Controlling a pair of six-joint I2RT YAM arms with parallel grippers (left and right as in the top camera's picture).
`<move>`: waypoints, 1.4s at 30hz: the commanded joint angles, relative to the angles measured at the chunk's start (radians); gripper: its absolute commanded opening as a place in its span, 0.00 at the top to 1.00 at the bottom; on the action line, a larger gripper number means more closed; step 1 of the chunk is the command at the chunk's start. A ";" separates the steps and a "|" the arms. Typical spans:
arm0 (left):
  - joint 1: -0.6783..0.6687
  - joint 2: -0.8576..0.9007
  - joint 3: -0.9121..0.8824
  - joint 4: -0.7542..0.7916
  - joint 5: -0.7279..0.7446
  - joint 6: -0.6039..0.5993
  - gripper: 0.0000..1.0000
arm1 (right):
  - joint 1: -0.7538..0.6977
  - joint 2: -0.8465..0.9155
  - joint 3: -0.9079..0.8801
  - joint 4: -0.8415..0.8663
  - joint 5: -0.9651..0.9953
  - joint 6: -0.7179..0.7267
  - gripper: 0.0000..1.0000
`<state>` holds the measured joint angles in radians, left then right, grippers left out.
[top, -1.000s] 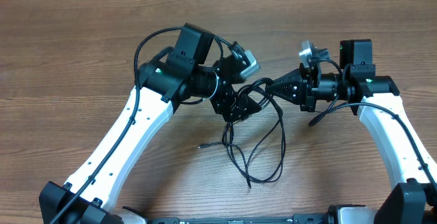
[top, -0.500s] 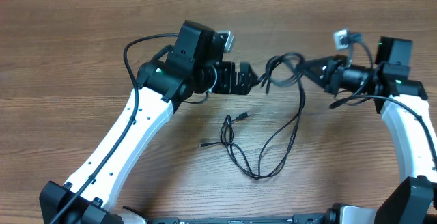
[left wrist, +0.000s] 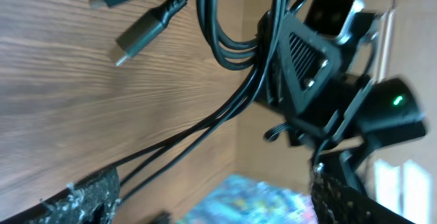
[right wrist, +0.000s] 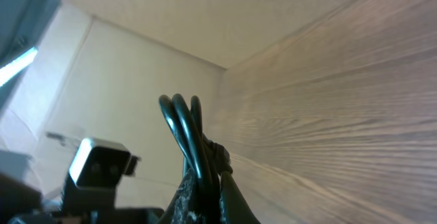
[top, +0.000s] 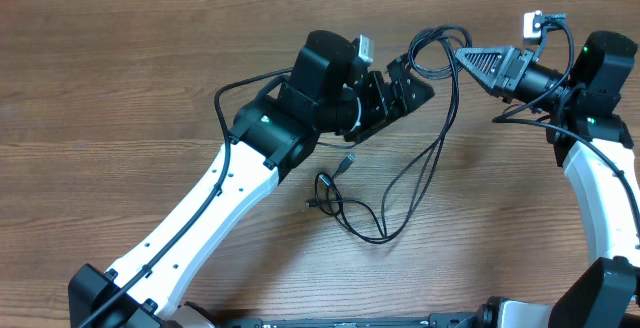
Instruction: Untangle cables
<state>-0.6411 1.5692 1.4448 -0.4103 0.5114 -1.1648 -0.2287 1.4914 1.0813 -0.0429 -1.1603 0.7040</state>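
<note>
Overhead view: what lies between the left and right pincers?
Only the cables: loops pinched in the shut right pincer, strands dropping beside the open left pincer. The overhead view shows this.

No text, label, brand or number legible in any view. Only signs: a small green light, lit, on the black housing behind each gripper. Colourful patch beyond the left gripper, between its fingers in the wrist view: too blurred to read any print.

Two pincers, one cable tangle
</note>
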 commanded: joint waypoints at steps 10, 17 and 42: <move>-0.062 0.013 0.010 0.047 -0.274 -0.660 0.30 | 0.003 -0.028 0.026 0.106 0.008 0.327 0.96; -0.091 0.036 0.010 0.163 -0.360 -0.676 0.36 | 0.054 -0.046 0.026 0.126 0.008 0.328 0.96; -0.090 0.071 0.010 0.225 -0.521 -0.683 0.54 | 0.104 -0.082 0.026 0.125 -0.066 0.317 0.96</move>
<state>-0.7269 1.6295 1.4452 -0.1898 0.0269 -1.8355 -0.1284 1.4387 1.0813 0.0757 -1.1858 1.0203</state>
